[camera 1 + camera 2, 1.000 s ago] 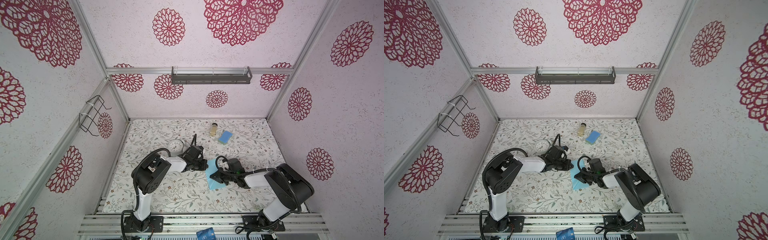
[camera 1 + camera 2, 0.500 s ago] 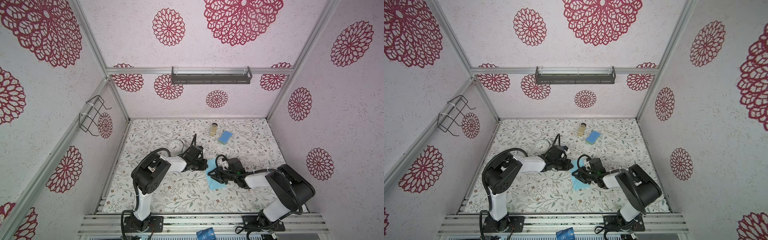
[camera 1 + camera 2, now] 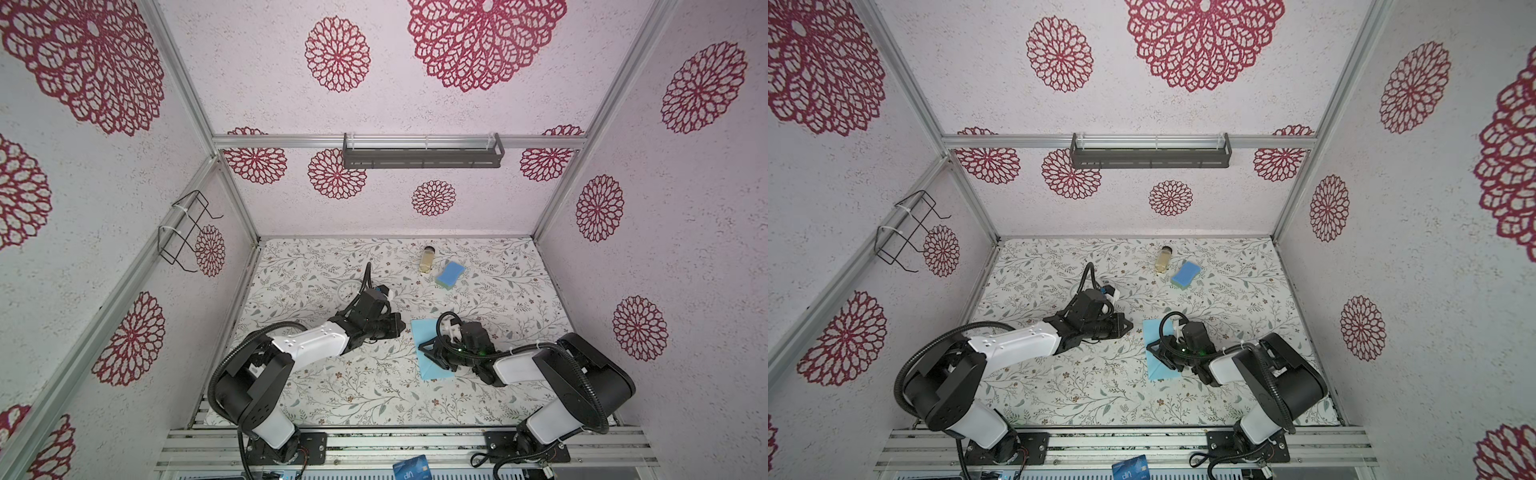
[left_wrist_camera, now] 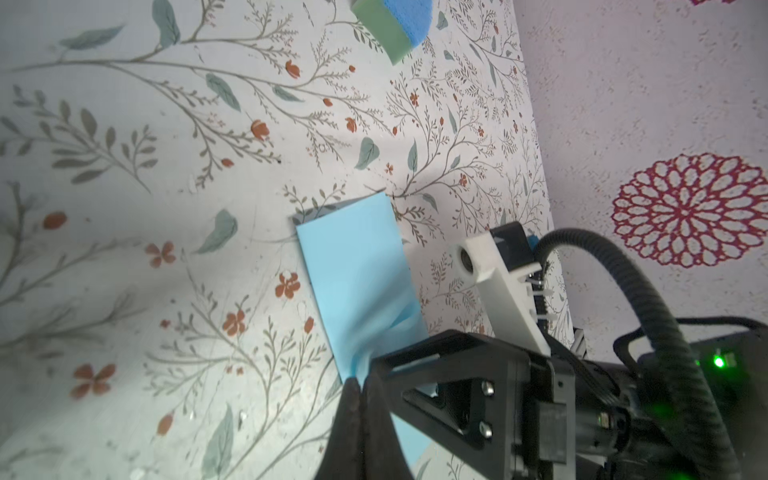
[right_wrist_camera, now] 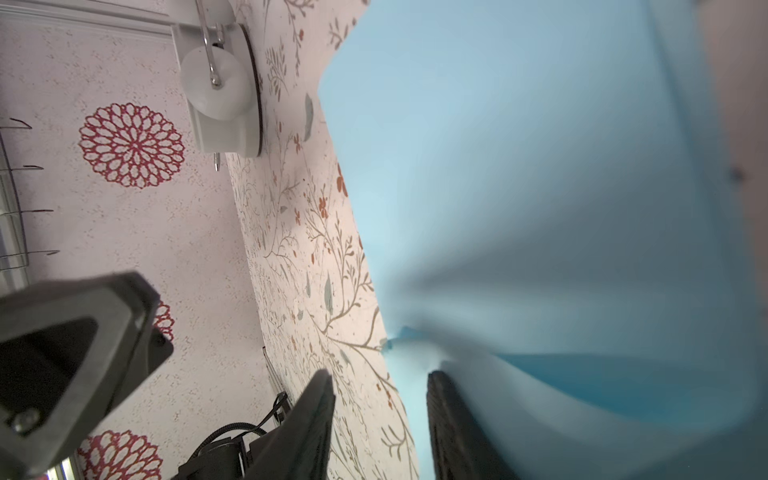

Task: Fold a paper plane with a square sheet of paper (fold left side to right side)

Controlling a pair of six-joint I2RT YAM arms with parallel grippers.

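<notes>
In both top views the square sheet of paper (image 3: 420, 332) lies on the floral tabletop (image 3: 353, 386) right of centre, showing as a tall light blue rectangle. The right pincer (image 3: 430, 355) covers its middle, so only the upper left corner and the lower end show. In the right wrist view that pincer's fingers (image 5: 309, 424) stand apart at the lower middle of the frame, released. The paper fills the upper right there, blurred and rumpled, and drapes against one finger. It does not reach the other finger.

The left pincer (image 3: 399, 326) sits just left of the paper's upper corner, clenched, with nothing visible between its tips in the left wrist view. It does not touch the paper.

A white clock (image 3: 347, 289) is half hidden behind the left arm. A blue sponge (image 3: 450, 272) and a small jar (image 3: 428, 258) lie toward the upper middle. The lower frame edge cuts off a dark blue card (image 3: 411, 469).
</notes>
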